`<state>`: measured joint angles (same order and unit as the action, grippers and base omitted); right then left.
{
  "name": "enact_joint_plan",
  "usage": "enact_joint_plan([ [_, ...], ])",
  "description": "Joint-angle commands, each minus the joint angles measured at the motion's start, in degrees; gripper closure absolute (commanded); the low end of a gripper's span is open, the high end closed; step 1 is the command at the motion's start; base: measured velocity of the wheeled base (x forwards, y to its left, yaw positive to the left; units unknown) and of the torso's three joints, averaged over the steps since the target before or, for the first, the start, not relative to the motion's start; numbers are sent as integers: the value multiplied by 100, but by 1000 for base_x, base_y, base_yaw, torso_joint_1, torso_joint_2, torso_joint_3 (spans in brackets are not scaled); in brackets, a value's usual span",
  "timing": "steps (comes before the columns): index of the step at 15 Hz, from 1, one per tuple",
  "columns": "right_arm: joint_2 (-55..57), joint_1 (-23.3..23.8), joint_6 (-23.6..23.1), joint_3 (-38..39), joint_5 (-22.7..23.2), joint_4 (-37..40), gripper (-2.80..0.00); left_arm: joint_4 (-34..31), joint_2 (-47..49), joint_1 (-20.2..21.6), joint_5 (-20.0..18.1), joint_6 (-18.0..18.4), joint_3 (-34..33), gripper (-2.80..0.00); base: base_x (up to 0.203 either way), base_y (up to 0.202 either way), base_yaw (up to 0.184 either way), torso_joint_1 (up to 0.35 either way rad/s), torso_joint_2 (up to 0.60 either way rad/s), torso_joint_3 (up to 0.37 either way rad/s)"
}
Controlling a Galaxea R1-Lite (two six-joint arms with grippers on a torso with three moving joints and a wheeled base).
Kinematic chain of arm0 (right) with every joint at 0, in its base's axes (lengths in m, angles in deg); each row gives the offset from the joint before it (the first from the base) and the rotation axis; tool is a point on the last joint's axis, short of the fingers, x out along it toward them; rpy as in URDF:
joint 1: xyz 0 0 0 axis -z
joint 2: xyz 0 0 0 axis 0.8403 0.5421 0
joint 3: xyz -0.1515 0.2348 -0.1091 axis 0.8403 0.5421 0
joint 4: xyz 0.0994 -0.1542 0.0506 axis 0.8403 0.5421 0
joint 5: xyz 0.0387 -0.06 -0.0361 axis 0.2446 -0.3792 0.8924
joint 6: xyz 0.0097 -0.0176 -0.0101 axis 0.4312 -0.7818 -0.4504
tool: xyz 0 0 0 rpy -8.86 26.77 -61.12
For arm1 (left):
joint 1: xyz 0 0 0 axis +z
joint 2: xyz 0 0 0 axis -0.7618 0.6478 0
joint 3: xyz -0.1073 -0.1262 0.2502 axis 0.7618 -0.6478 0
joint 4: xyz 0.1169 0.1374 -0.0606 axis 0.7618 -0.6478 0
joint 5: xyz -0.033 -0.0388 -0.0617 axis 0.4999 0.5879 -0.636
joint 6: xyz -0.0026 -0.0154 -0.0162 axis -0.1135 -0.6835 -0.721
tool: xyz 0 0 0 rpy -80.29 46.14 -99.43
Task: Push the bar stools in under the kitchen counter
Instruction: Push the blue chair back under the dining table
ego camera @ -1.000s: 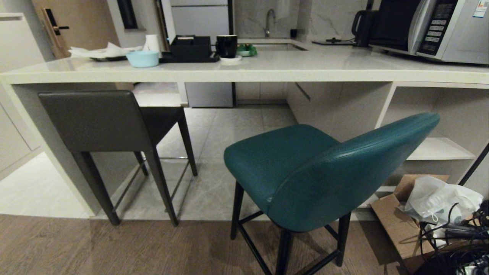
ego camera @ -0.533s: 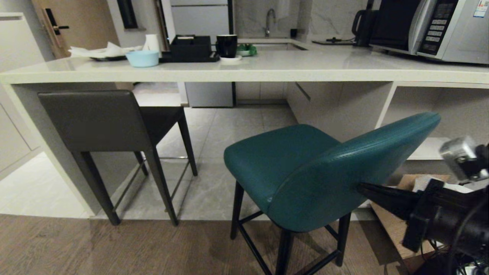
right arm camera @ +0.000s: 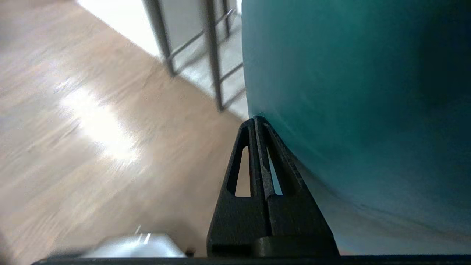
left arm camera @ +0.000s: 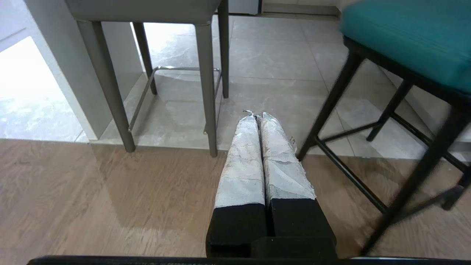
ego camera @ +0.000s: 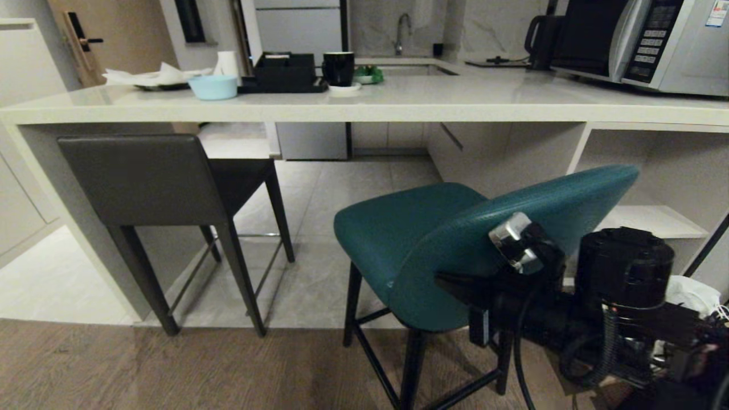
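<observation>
One right hand point(ego camera: 450, 283), fingers pressed together, touches the teal stool's point(ego camera: 410, 239) curved back.

Wood floor point(ego camera: 114, 370) meets grey tiles point(ego camera: 342, 193).

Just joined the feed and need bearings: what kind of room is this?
Likely a home kitchen: a stone counter with a microwave, a sink tap behind, and bar stools.

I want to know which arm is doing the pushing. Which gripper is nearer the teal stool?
Right. The right gripper, shut, is against the back of the teal stool. The left gripper, shut, hangs low over the floor beside the stool's legs.
</observation>
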<state>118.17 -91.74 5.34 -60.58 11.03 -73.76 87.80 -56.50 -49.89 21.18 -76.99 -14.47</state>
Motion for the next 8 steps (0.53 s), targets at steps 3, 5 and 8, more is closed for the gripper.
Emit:
enact_joint_plan([
  [3, 961, -7, -3, -685, -89, -137, 0, 2, 9, 0, 5, -4, -1, 0, 0, 0, 0, 0, 0, 0],
  [5, 1238, -7, -3, -1019, -91, -137, 0, 2, 1, 0, 5, -4, -1, 0, 0, 0, 0, 0, 0, 0],
  [8, 1807, -7, -3, -1683, -108, -148, 0, 2, 2, 4, 5, -4, -1, 0, 0, 0, 0, 0, 0, 0],
])
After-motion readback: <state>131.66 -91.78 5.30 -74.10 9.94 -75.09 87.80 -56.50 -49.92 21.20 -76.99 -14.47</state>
